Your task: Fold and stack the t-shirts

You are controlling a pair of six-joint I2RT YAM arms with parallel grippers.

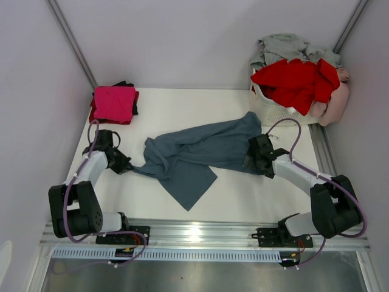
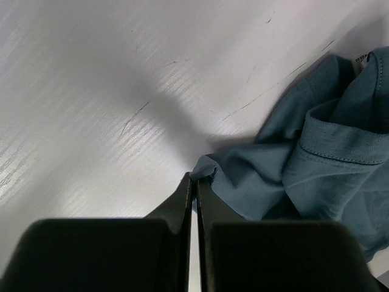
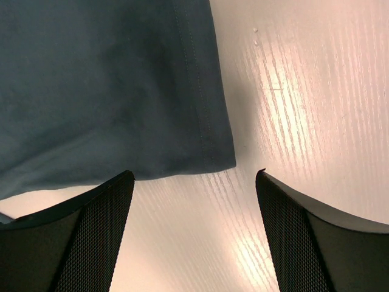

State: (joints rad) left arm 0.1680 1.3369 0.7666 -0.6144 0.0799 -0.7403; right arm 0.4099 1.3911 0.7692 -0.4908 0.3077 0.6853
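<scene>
The blue-grey t-shirt (image 1: 194, 155) lay crumpled and partly spread across the middle of the white table (image 1: 255, 194), stretched from left to right between the 2 arms. The left gripper (image 2: 194, 182) sat low at the shirt's left end, its jaws pressed together on a small corner of the hem, with the cloth drawn to a point there. The right gripper (image 3: 194, 176) was at the shirt's right end, its jaws wide apart and holding nothing; a stitched corner of the hem lay flat on the table just ahead of the gap between them. At the far left corner a folded magenta t-shirt (image 1: 113, 102) rested on top of a black t-shirt (image 1: 136, 104). At the far right stood a white basket (image 1: 267, 109), heaped with a red t-shirt (image 1: 295, 82), a grey t-shirt (image 1: 285, 44) behind it and a pale pink t-shirt (image 1: 337, 103) hanging over its right side.
</scene>
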